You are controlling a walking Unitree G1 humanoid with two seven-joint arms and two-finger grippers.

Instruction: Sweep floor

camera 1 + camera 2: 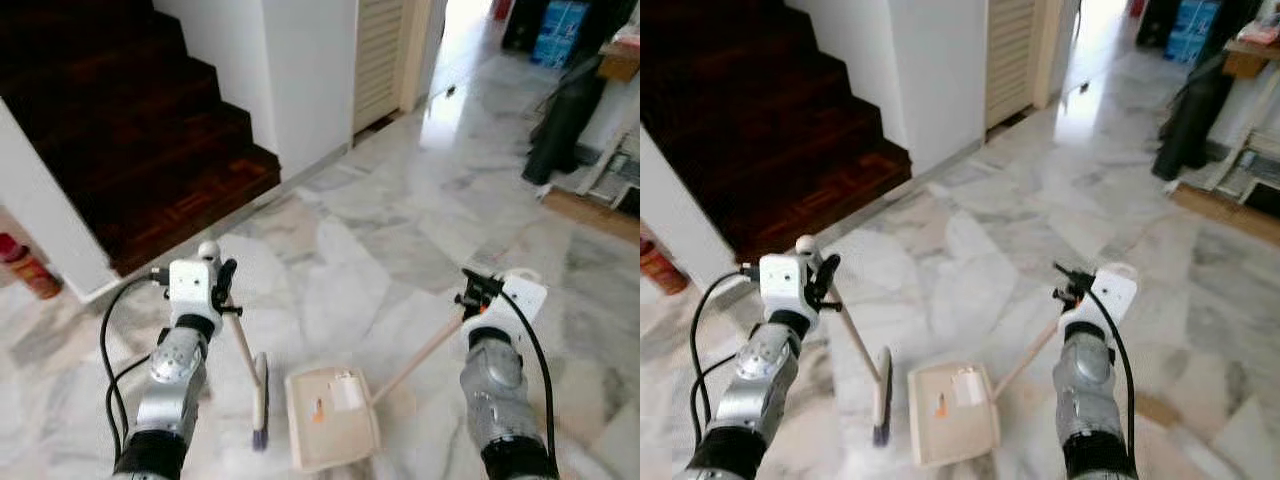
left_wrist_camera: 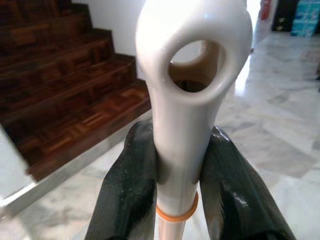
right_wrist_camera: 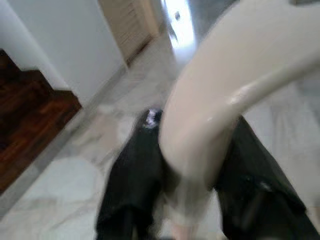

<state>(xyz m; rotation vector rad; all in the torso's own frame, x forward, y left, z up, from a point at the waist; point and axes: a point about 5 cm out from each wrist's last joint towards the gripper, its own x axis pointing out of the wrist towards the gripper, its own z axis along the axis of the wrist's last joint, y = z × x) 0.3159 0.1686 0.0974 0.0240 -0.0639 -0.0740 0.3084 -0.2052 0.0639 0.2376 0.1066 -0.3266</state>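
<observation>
My left gripper (image 1: 224, 283) is shut on the cream handle of a small broom (image 1: 246, 357), whose brush head (image 1: 260, 400) rests on the marble floor. In the left wrist view the black fingers (image 2: 131, 185) clamp the handle just below its looped end (image 2: 192, 60). My right gripper (image 1: 472, 293) is shut on the long handle (image 1: 415, 357) of a cream dustpan (image 1: 330, 418) that sits flat on the floor between my arms. The dustpan holds a small orange speck and a pale scrap. In the right wrist view the fingers (image 3: 132, 185) pinch the curved handle (image 3: 220, 100).
Dark wooden stairs (image 1: 130, 130) rise at the left, with a white wall (image 1: 300, 70) beside them. A red bottle (image 1: 25, 265) stands at the far left. Dark bags and shelving (image 1: 565, 110) line the right side. Open marble floor (image 1: 400, 220) stretches ahead toward a doorway.
</observation>
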